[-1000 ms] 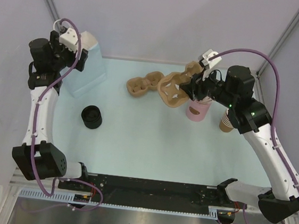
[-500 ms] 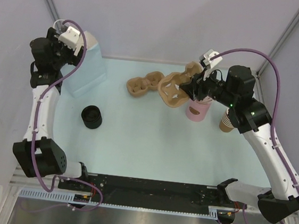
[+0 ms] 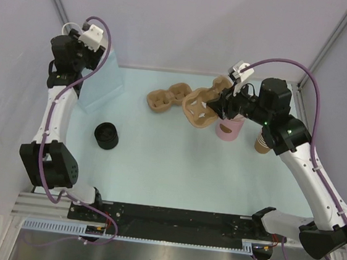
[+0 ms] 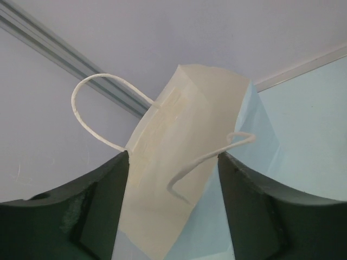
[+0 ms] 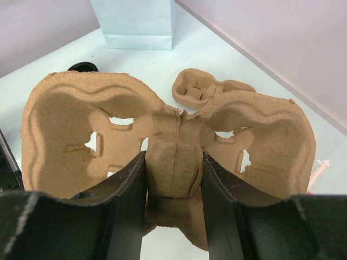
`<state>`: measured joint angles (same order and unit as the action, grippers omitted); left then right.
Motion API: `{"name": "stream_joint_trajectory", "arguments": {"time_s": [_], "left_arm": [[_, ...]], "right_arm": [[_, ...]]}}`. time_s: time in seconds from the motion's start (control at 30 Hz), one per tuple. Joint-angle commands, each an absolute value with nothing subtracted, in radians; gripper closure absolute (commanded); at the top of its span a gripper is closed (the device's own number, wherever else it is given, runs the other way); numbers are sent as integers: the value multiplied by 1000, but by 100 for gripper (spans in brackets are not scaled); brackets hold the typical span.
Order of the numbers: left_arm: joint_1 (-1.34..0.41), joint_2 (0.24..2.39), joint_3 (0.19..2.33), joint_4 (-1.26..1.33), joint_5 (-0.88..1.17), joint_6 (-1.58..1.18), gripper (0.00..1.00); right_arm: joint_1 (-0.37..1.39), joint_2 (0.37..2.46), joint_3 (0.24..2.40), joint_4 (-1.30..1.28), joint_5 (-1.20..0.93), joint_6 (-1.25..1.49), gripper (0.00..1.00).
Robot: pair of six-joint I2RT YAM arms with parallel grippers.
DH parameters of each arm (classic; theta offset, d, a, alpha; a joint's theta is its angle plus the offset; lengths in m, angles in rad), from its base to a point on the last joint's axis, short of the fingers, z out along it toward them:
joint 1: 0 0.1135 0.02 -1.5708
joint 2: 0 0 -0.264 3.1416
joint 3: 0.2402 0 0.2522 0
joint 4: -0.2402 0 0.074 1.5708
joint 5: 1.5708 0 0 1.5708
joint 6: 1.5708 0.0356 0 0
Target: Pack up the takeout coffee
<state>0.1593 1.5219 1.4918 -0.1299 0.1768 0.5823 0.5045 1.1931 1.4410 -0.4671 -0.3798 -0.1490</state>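
While the right gripper (image 5: 173, 162) is clamped on the raised middle ridge of a moulded pulp cup carrier (image 5: 70, 124), its two dark fingers press that ridge from either side. The carrier's two wells spread out left and right of the fingers and face the wrist camera. Each has cut slots with the pale table (image 3: 176, 167) showing through. Just past the held carrier's far rim, slightly right of the fingers, a second pulp carrier (image 5: 203, 89) lies flat on the table. Far off to the left of the fingers, a sliver of the black lid (image 5: 82, 66) peeks over the carrier's edge. From above, the lid sits alone on the table, well apart from both grippers. Which paper cup goes with it I cannot make out. Directly under the right wrist stands a pink cup (image 3: 227, 130), its contents hidden by the arm. Tan paper cups (image 3: 263, 141) stand just to the right of it, beside the forearm.

The left gripper (image 4: 173, 157) is spread wide, fingers apart over the mouth of a light blue paper bag (image 4: 190, 108). The bag's cream lining lies between the fingers, but its depths are out of sight. One white handle loop (image 4: 206, 157) crosses between the fingertips; whether they touch it I cannot tell. The other loop (image 4: 81, 108) arches beyond the left finger.
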Motion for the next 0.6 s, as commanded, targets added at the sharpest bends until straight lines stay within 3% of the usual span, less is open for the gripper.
{"name": "stream_joint_trajectory", "arguments": {"time_s": [0.0,0.07,0.1,0.33,0.4,0.57], "left_arm": [[129,1545,1565,-152,84,615,36],[126,1549,1571,-158,78,620,48],[121,1548,1571,-156,78,620,63],[95,1528,1565,-153,71,618,95],[71,1535,1585,-155,40,629,100],[31,1634,1750,-211,-113,640,100]], "right_arm": [[502,1178,1440,-417,-396,-133,65],[502,1178,1437,-416,-397,-133,65],[502,1178,1436,-416,-397,-133,65],[502,1178,1420,-407,-400,-132,65],[502,1178,1414,-405,-402,-130,65],[503,1184,1405,-397,-402,-127,65]]}}
